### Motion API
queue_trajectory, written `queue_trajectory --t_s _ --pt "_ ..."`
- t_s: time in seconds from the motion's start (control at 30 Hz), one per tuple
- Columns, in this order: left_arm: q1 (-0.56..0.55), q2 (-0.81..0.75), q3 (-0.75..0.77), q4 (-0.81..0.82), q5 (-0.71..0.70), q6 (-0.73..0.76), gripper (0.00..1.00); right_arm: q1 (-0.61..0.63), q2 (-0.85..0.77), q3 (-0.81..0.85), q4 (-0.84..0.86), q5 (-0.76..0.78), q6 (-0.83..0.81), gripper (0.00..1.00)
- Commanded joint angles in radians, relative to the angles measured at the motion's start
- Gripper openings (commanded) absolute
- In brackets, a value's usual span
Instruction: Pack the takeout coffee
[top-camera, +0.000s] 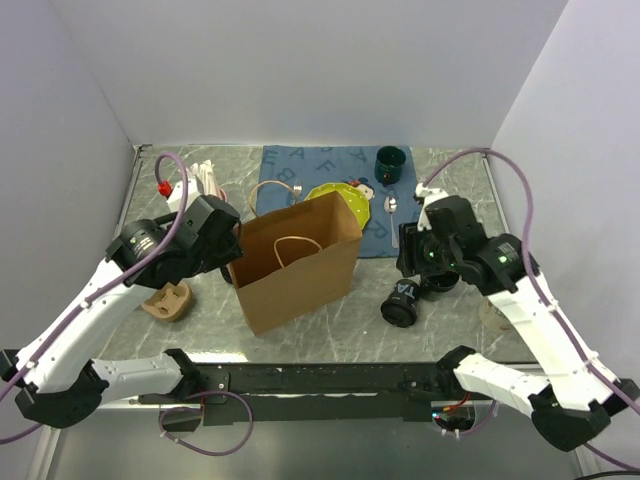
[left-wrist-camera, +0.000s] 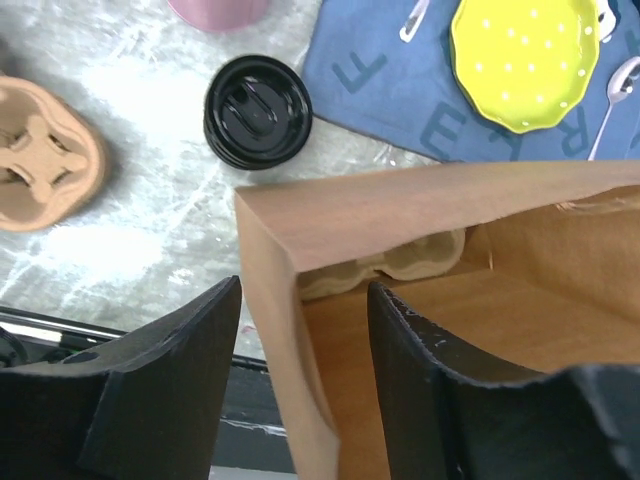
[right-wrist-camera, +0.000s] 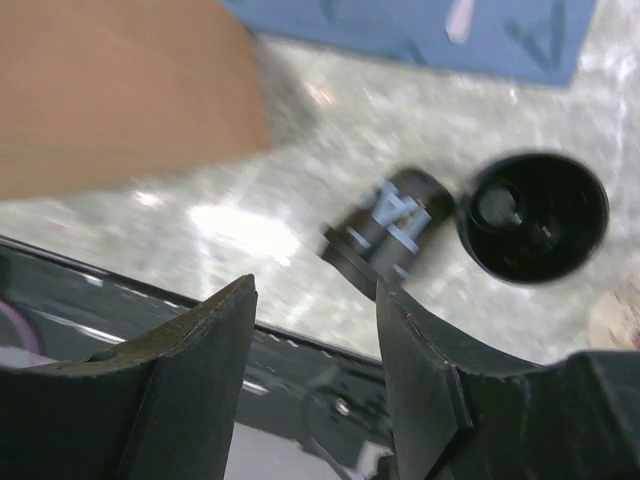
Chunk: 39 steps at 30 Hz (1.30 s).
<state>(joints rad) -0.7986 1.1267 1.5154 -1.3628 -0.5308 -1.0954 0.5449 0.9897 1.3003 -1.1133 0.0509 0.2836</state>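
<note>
A black lidded takeout coffee cup (left-wrist-camera: 258, 110) stands on the table left of the brown paper bag (top-camera: 297, 262); in the top view the left arm hides it. Another black cup (top-camera: 402, 300) lies on its side right of the bag, also in the right wrist view (right-wrist-camera: 385, 232). A third round black cup (right-wrist-camera: 533, 215) stands beside it. My left gripper (left-wrist-camera: 303, 285) is open and straddles the bag's left wall (left-wrist-camera: 270, 300), one finger outside and one inside. My right gripper (right-wrist-camera: 315, 285) is open and empty, well above the lying cup.
A cardboard cup carrier (left-wrist-camera: 385, 265) lies inside the bag and another (top-camera: 168, 300) sits on the table at the left. Behind the bag are a blue mat (top-camera: 300, 165), yellow plate (top-camera: 338, 197), spoon (top-camera: 390, 205), dark green mug (top-camera: 390, 163) and pink straw cup (top-camera: 205, 180).
</note>
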Motion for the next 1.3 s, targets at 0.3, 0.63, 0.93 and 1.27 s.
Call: queue_trajectory --t_s 0.3,0.63,0.93,1.27 --pt "0.013 -0.088 0.126 0.136 0.081 0.304 0.86 0.041 0.138 -0.156 -0.003 -0.003 -0.199 0.65" --pt "0.013 -0.199 0.16 0.214 0.088 0.446 0.97 0.043 0.135 -0.269 0.033 -0.221 -0.644 0.69" --pt "0.013 -0.257 0.2 0.18 0.025 0.568 0.96 0.047 0.142 -0.371 0.104 -0.112 -0.742 0.63" --pt "0.013 -0.263 0.209 0.202 0.012 0.598 0.97 0.047 0.153 -0.418 0.095 -0.169 -0.814 0.49"
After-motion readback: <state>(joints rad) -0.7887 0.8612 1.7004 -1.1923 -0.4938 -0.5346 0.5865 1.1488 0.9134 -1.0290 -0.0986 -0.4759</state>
